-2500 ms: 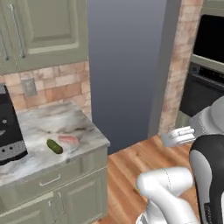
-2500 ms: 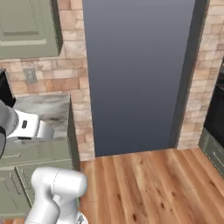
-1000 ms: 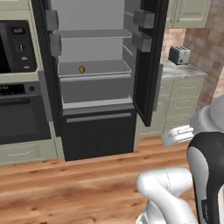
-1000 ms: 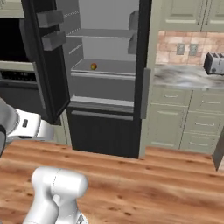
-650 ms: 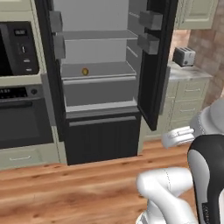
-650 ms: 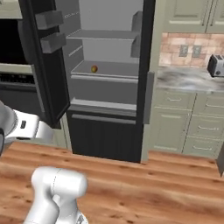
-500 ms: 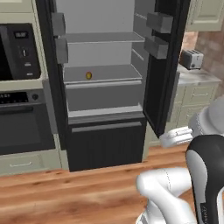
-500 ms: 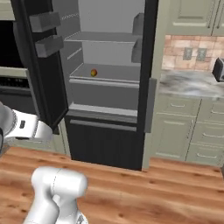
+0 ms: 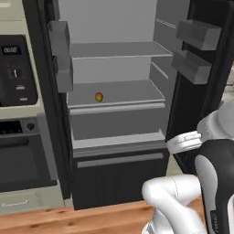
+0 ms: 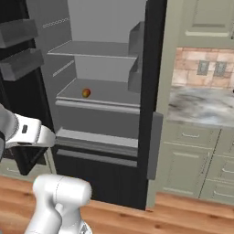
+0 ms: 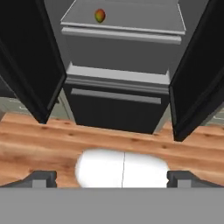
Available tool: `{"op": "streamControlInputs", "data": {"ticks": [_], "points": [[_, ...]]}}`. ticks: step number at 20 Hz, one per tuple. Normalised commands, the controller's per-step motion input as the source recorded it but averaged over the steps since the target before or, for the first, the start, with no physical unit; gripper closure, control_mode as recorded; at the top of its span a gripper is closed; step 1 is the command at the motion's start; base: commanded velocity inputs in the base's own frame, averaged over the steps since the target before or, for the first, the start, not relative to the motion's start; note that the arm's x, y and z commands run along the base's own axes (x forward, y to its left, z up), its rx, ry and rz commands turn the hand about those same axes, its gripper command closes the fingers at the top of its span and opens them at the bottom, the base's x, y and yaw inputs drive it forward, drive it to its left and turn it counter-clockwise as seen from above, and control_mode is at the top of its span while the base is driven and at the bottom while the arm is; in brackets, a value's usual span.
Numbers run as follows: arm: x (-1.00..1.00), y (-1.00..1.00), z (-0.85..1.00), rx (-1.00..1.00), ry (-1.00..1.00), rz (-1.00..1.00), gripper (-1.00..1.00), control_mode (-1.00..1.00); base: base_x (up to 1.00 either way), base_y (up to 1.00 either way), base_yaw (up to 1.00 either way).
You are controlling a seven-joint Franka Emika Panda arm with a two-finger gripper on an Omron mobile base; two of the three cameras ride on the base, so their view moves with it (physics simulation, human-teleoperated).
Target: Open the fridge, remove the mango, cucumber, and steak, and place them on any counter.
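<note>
The black fridge (image 9: 206, 98) stands with both doors swung wide, showing its light grey shelves. A small red and yellow-green mango (image 9: 98, 96) rests alone on the middle shelf, towards the left; it is also the mango (image 10: 86, 93) and, near the top of the hand view, the mango (image 11: 100, 15). My gripper (image 11: 111, 178) is open and holds nothing, high over the wooden floor, well short of the fridge (image 11: 114, 109) and its lower drawer. The marbled counter (image 10: 201, 109) lies right of the fridge (image 10: 153, 68). The cucumber and the steak are out of view.
A black microwave (image 9: 17, 69) and oven (image 9: 23, 161) sit in beige cabinetry left of the fridge. Both open doors carry grey bins (image 9: 197, 34) and jut out towards me. Sage green cabinets (image 10: 192, 170) stand under the counter. Wooden floor (image 11: 52, 140) runs in front.
The base has swung from a counter holding the cucumber and steak round to the open fridge and driven closer, so the whole picture has shifted. The gripper stays open.
</note>
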Motion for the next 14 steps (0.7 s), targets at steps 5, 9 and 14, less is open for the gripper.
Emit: {"op": "streamControlInputs", "data": {"ticks": [5, 9, 14], "points": [[0.00, 0.00, 0.00, 0.00, 0.00, 0.00, -1.00, 1.00, 0.97, -0.05, 0.00], [0.00, 0.00, 0.00, 0.00, 0.00, 0.00, -1.00, 1.00, 0.95, 0.00, 0.00], [0.00, 0.00, 0.00, 0.00, 0.00, 0.00, -1.00, 1.00, 0.88, 0.01, 0.01]]}}
